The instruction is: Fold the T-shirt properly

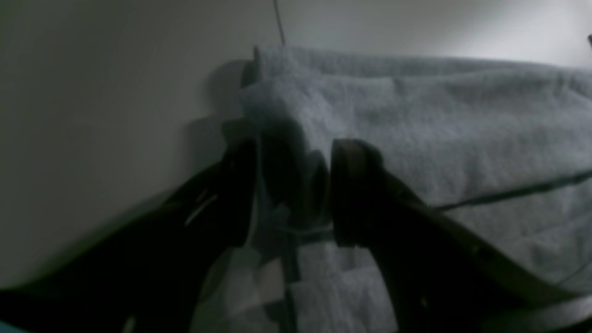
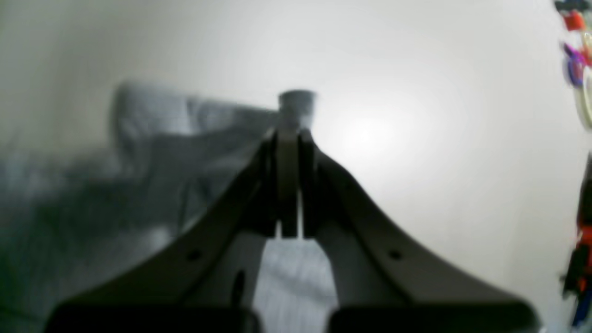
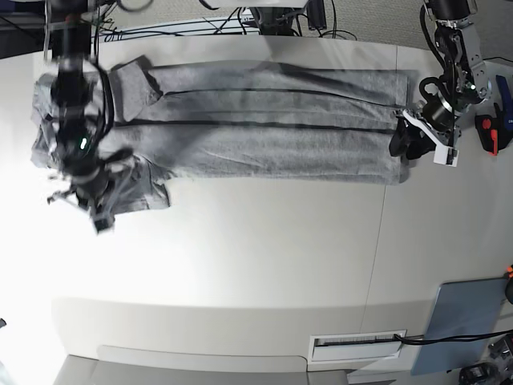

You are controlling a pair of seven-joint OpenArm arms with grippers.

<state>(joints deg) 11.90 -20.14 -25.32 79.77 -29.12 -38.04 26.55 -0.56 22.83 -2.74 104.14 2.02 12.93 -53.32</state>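
The grey T-shirt (image 3: 256, 128) lies stretched left to right across the far half of the white table (image 3: 256, 257), folded into a long band with dark crease lines. At its right end my left gripper (image 3: 401, 143) hovers over the hem. In the left wrist view its black fingers (image 1: 351, 185) stand apart with the T-shirt (image 1: 439, 125) seen below through the gap of the left gripper (image 1: 295, 157). My right gripper (image 3: 100, 212), blurred, is at the shirt's near left corner. The right gripper (image 2: 289, 134) is shut on a thin edge of the T-shirt (image 2: 152, 138).
Cables run along the table's back edge (image 3: 240, 24). Red and blue tools (image 3: 489, 132) lie at the right edge, seen also as coloured objects (image 2: 578, 60). A grey-blue pad (image 3: 469, 317) lies at the front right, and a slot plate (image 3: 357, 346) is set near the front edge.
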